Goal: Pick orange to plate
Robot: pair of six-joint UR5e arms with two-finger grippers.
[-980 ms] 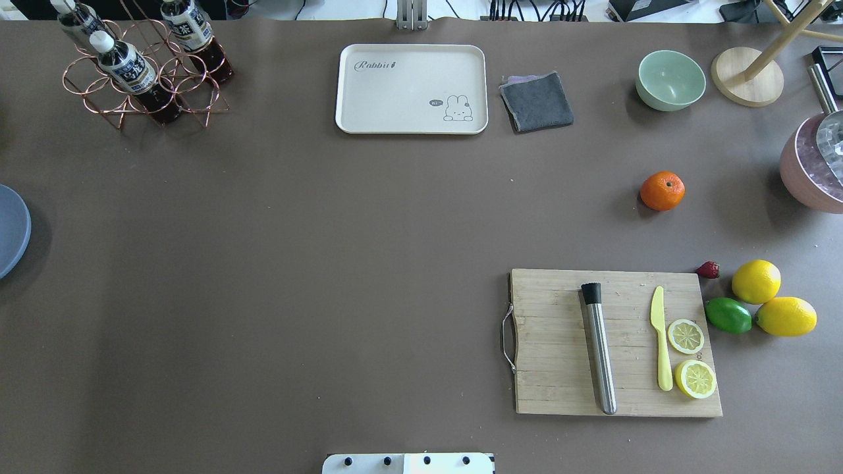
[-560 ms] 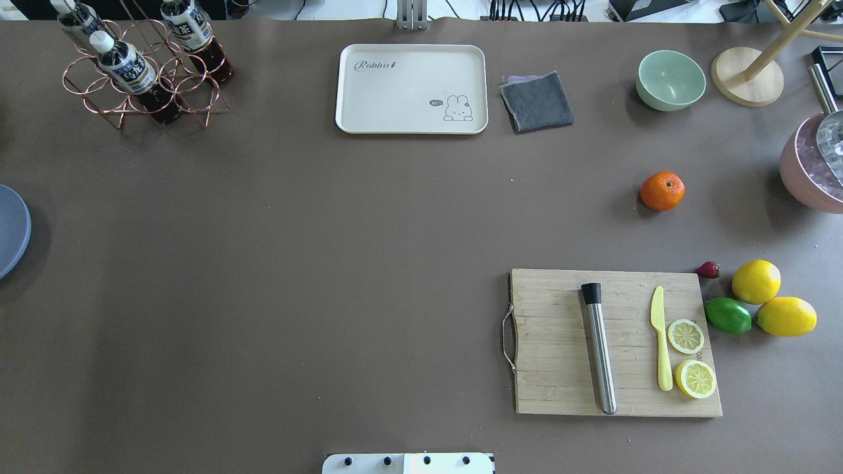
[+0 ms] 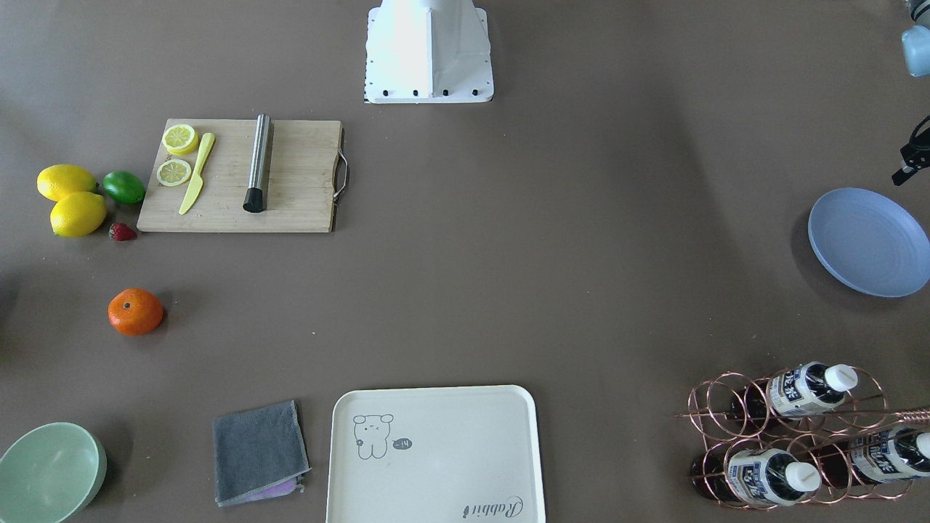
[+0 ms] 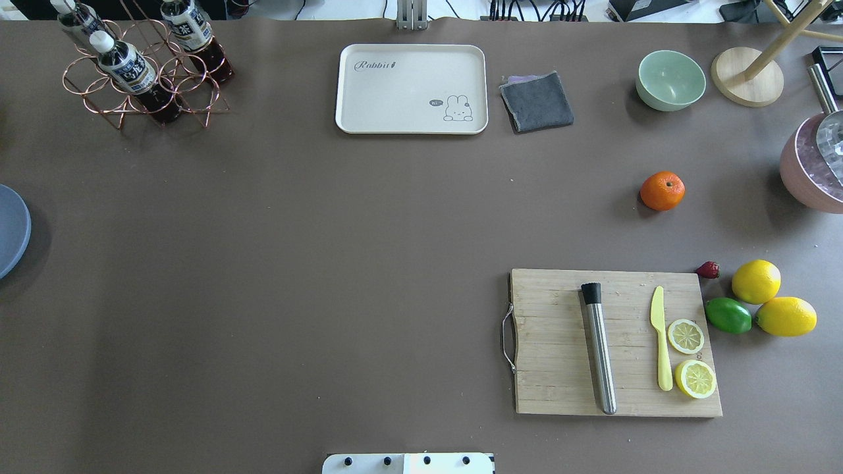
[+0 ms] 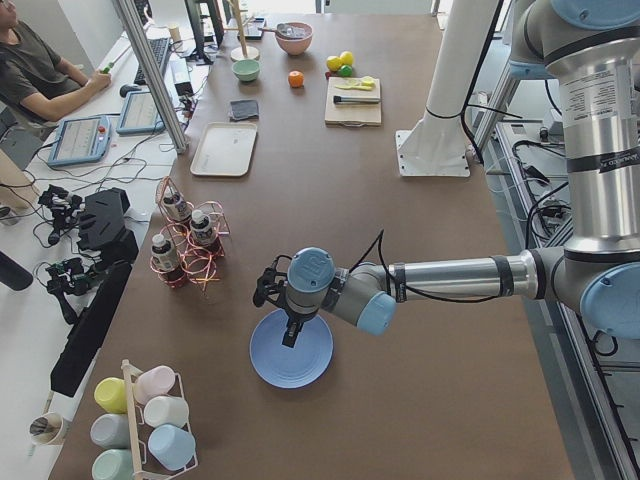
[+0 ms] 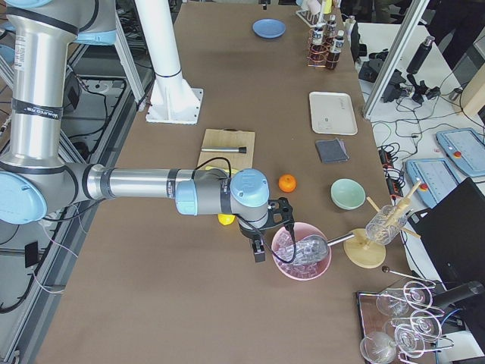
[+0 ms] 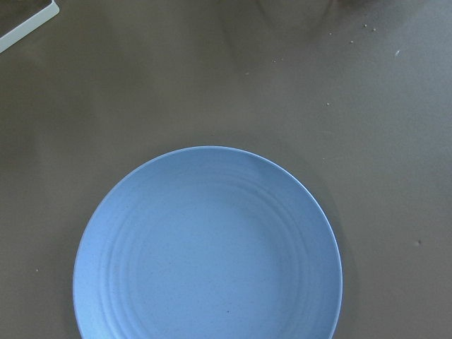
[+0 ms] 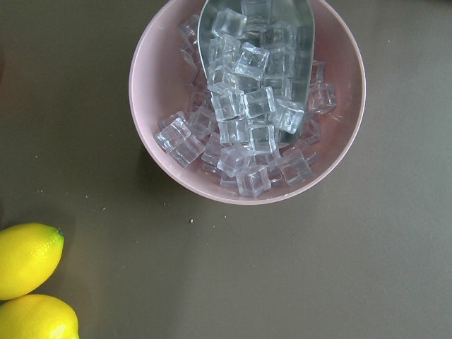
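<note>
The orange (image 4: 662,191) lies alone on the brown table, between the green bowl and the cutting board; it also shows as the orange (image 3: 136,311) and the orange (image 6: 287,183). The blue plate (image 3: 870,242) sits empty at the opposite end of the table, cut by the overhead view's left edge as the plate (image 4: 10,230). My left gripper (image 5: 290,336) hangs above the plate (image 7: 208,247); it is open. My right gripper (image 6: 258,247) hovers beside the pink ice bowl, a short way from the orange; it is open too.
A pink bowl (image 8: 247,106) of ice cubes with a metal scoop stands near two lemons (image 4: 756,281), a lime (image 4: 728,315) and a strawberry. The cutting board (image 4: 560,355) holds a muddler, knife and lemon slices. Cream tray (image 4: 411,89), grey cloth (image 4: 537,101), green bowl (image 4: 670,79), bottle rack (image 4: 141,72).
</note>
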